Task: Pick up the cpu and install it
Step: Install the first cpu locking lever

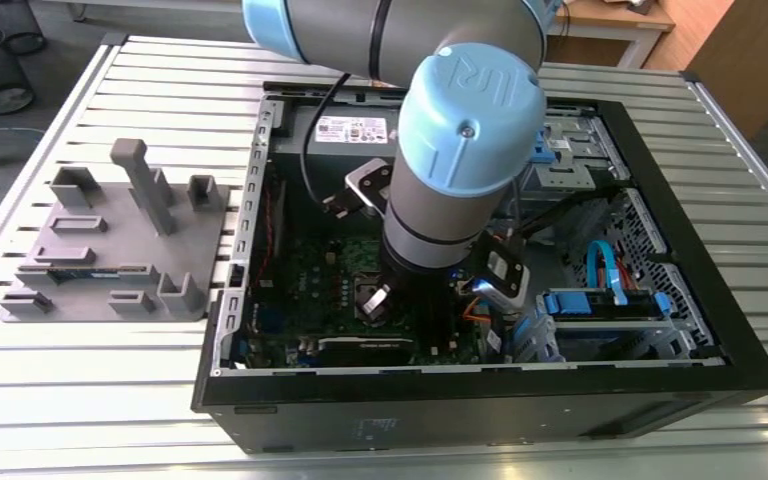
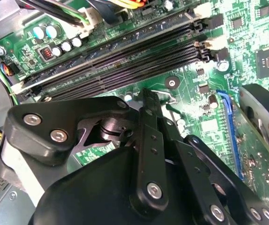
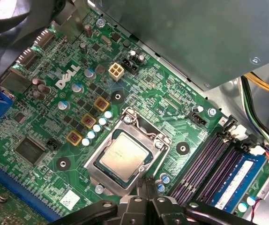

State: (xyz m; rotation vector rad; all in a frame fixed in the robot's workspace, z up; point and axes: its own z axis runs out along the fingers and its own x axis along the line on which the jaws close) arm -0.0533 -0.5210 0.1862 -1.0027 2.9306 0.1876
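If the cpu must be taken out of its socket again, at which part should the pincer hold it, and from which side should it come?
Probably from straight above, closing on two opposite edges. In the first wrist view the cpu lies flat in the socket frame, so its shiny top faces upward and the frame surrounds its sides closely. A sideways approach looks blocked by the frame and by the memory slots beside it.

Open room above the cpu (image 3: 124, 157), socket frame (image 3: 159, 140) ringing it, memory slots (image 3: 204, 165) just beside, capacitors (image 3: 97, 128) close by
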